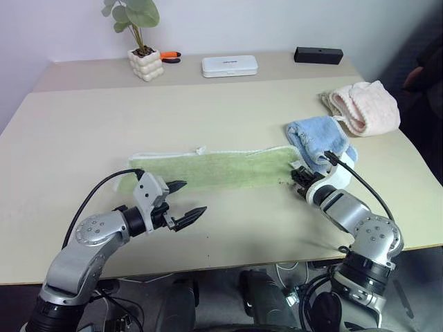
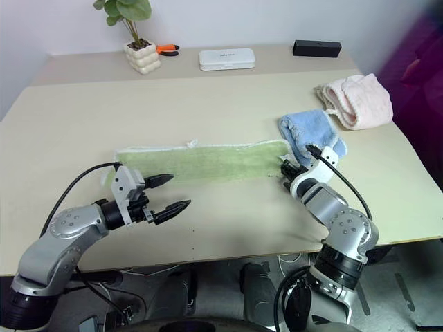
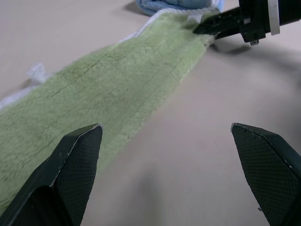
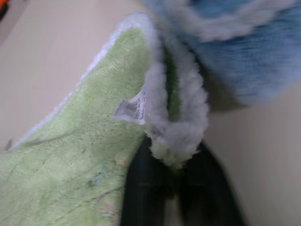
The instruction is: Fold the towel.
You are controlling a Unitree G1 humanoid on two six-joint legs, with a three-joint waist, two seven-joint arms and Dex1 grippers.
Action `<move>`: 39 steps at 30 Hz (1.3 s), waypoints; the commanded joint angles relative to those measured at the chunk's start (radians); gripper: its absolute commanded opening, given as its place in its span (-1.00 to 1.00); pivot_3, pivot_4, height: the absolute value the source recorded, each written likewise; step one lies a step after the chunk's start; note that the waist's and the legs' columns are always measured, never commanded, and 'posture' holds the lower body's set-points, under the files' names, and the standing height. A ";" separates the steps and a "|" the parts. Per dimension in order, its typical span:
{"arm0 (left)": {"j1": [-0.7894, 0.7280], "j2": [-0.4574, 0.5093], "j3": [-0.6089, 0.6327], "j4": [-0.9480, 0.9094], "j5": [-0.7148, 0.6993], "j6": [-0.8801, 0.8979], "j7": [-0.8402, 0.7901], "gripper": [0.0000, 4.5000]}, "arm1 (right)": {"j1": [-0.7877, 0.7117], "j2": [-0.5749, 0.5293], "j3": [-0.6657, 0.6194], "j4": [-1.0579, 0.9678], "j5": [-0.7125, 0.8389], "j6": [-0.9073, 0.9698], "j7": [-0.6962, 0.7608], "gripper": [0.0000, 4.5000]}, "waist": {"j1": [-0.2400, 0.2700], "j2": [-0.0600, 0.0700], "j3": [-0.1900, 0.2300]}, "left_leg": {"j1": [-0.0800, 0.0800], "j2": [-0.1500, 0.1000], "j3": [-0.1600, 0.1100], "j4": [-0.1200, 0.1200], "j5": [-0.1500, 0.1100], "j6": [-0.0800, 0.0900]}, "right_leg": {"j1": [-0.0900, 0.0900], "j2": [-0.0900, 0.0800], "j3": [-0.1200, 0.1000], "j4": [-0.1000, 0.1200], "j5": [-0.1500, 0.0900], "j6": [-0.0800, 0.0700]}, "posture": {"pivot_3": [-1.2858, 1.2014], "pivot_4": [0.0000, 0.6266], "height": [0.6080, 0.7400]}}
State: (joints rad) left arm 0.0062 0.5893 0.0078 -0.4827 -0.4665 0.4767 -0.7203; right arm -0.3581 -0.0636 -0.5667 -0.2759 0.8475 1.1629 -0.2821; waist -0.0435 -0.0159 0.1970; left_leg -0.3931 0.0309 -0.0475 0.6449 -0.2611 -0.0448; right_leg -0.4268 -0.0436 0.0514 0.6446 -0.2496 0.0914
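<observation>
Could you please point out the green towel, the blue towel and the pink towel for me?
green towel (image 1: 214,169), left eye view, middle of the folded strip.
blue towel (image 1: 315,137), left eye view, its top surface.
pink towel (image 1: 367,104), left eye view, centre of the bundle.

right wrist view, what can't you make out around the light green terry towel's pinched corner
- Right gripper fingertips: covered by the whitish edging of the light green terry towel.
- Small white tag: print blurred.
- Light blue fluffy towel: cut off by the frame edge.
- Beige table under the corner: hidden by cloth.

Light green towel (image 1: 214,168) folded into long strip, flat on table, white-edged right end bunched.
</observation>
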 commanded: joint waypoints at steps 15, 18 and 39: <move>0.029 0.046 0.096 0.021 -0.005 -0.017 -0.010 1.00 | -0.131 -0.708 0.928 -0.248 -0.528 -0.365 0.660 -0.97 | -0.002 0.001 0.001 | 0.000 0.001 0.001 -0.001 0.000 0.000 | -0.001 0.000 0.000 -0.001 -0.002 -0.002 | 0.03 -0.52 0.96; 0.027 0.037 0.082 0.011 -0.001 -0.014 -0.001 1.00 | -0.206 -0.601 1.040 -0.126 -0.627 -0.422 0.665 -0.97 | -0.001 0.000 0.001 | 0.000 0.000 0.001 -0.001 0.000 0.000 | -0.001 0.000 0.000 -0.002 -0.002 -0.002 | 0.03 -0.52 0.96; 0.082 0.006 0.090 -0.018 -0.013 0.003 0.049 1.00 | -0.181 -0.390 0.748 -0.126 -0.513 -0.403 0.855 0.21 | 0.001 -0.001 0.001 | 0.000 0.000 0.000 0.000 0.000 0.000 | -0.001 -0.001 0.000 0.000 -0.001 -0.001 | 0.03 -0.52 0.96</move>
State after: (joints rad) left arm 0.0777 0.6035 0.0662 -0.4797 -0.4675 0.4904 -0.6792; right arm -0.5232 -0.4707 0.2817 -0.3899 0.2823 0.7276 0.5972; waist -0.0425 -0.0168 0.1979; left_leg -0.3933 0.0309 -0.0471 0.6454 -0.2613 -0.0446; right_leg -0.4278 -0.0442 0.0510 0.6450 -0.2503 0.0904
